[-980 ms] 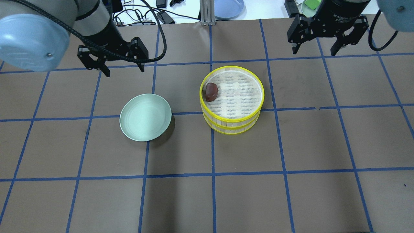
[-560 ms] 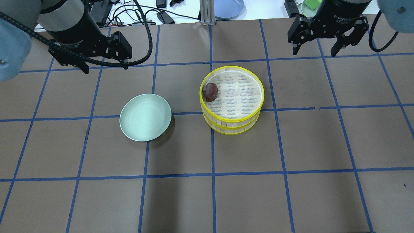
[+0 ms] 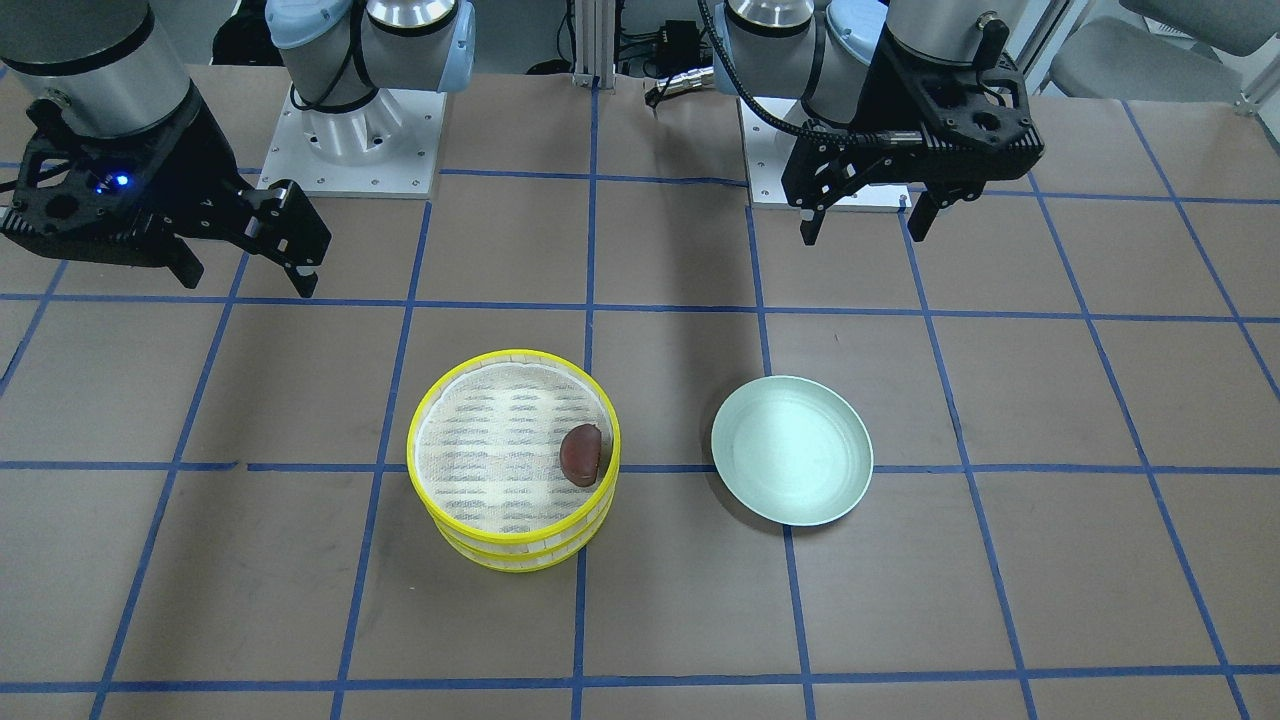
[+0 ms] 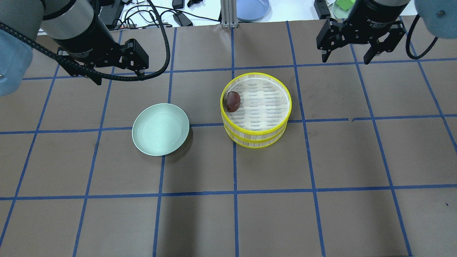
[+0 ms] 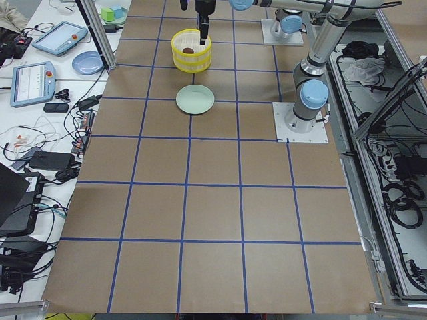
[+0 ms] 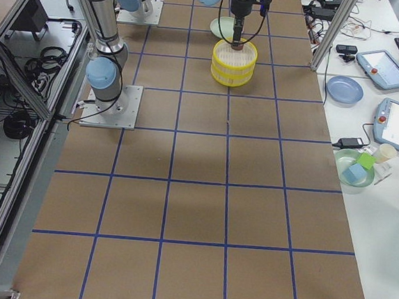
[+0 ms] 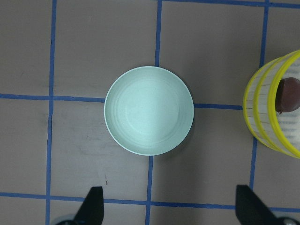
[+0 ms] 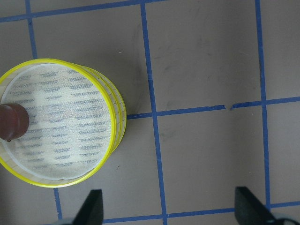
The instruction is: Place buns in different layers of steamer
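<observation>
The steamer (image 4: 290,103) is a stack of two yellow-rimmed trays at the table's middle; it also shows in the front view (image 3: 412,460). A dark reddish-brown bun (image 4: 233,101) lies on the top tray's mesh at its left edge, also seen in the front view (image 3: 580,454) and in both wrist views (image 7: 289,93) (image 8: 11,123). The cream bun is hidden or out of view. My left gripper (image 4: 119,75) (image 3: 862,232) is open and empty, high behind the plate. My right gripper (image 4: 345,60) (image 3: 248,280) is open and empty, high behind and right of the steamer.
An empty pale green plate (image 4: 160,129) (image 7: 148,116) sits left of the steamer. Beyond the table's far edge are a blue plate (image 4: 252,8), an aluminium post (image 4: 227,14) and cables (image 4: 157,18).
My left gripper has moved left and slightly up, still open. My right gripper has barely shifted. The steamer, the brown bun and the plate have not moved.
</observation>
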You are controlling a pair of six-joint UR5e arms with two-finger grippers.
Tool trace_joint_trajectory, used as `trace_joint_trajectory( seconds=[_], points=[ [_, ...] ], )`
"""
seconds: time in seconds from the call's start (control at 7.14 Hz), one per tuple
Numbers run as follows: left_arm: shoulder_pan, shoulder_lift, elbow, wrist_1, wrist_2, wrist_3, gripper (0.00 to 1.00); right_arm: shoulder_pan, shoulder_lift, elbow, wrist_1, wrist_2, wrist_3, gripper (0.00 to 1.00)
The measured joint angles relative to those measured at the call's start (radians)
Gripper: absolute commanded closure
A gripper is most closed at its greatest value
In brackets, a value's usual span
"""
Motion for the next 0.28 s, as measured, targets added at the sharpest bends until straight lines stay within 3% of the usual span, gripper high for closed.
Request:
trace_joint_trajectory(
  seconds=[0.28],
  points=[
    [0.005, -0.001, 0.0, -0.007, 0.003, 0.017, 0.0, 0.0, 0.0, 0.001, 0.001, 0.001, -0.001, 0.0]
  ],
)
